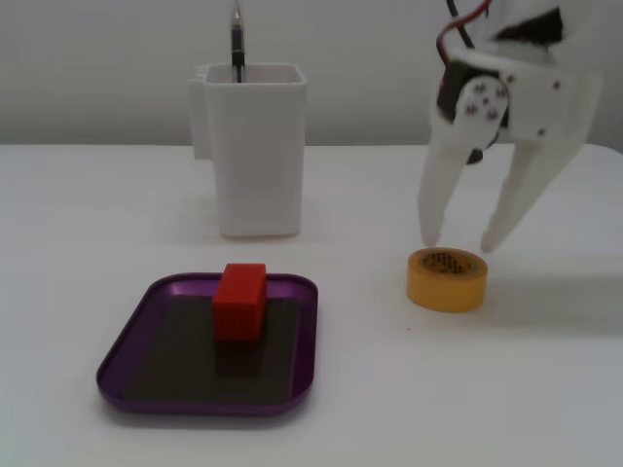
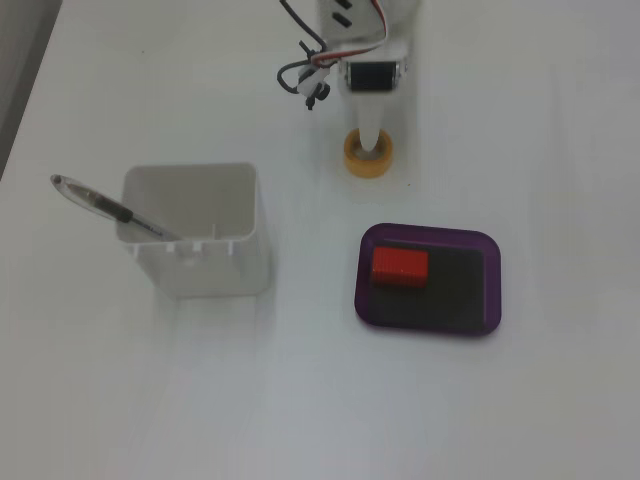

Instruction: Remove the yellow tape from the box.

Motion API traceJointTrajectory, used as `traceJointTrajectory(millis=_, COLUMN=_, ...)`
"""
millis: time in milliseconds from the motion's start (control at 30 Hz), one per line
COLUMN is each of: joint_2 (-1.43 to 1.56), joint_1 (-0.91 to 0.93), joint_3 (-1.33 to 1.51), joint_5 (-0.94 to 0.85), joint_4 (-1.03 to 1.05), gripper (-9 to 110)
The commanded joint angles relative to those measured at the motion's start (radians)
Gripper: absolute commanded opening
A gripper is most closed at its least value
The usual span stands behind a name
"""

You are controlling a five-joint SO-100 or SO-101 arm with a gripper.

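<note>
The yellow tape (image 1: 447,279) lies flat on the white table, to the right of the box and outside it. My gripper (image 1: 460,241) hangs just above the roll, open, with its two white fingers spread and nothing between them. In the fixed view from above, the gripper (image 2: 368,145) overlaps the top of the yellow tape (image 2: 368,171). The box is a purple tray (image 1: 303,336) with a dark floor, and only a red block (image 1: 239,302) stands in it. From above, the box (image 2: 428,232) sits below and right of the tape.
A tall white container (image 1: 251,146) with a pen (image 1: 236,39) in it stands behind the tray. From above, the container (image 2: 195,230) and pen (image 2: 110,205) are at the left, and the red block (image 2: 400,267) is in the tray's left half.
</note>
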Motion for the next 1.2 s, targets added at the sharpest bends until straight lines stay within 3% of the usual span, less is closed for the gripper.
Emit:
traceJointTrajectory(millis=0, joint_2=0.146, joint_1=-0.003, joint_3=-0.112, joint_5=0.005, joint_4=0.098, gripper=13)
traceJointTrajectory(millis=267, joint_2=0.58, joint_1=0.011, joint_3=-0.049, joint_5=0.008, joint_4=0.218, gripper=14)
traceJointTrajectory(millis=433, joint_2=0.867, joint_1=0.012, joint_3=0.238, joint_5=0.009, joint_4=0.201, gripper=14)
traceJointTrajectory(millis=667, joint_2=1.25, joint_1=0.012, joint_3=0.741, joint_5=0.017, joint_4=0.012, gripper=14)
traceJointTrajectory(millis=833, joint_2=1.486, joint_1=0.012, joint_3=0.931, joint_5=0.167, joint_4=0.006, gripper=14)
traceJointTrajectory(millis=1167, joint_2=1.433, joint_1=0.003, joint_3=0.976, joint_5=0.219, joint_4=0.008, gripper=8)
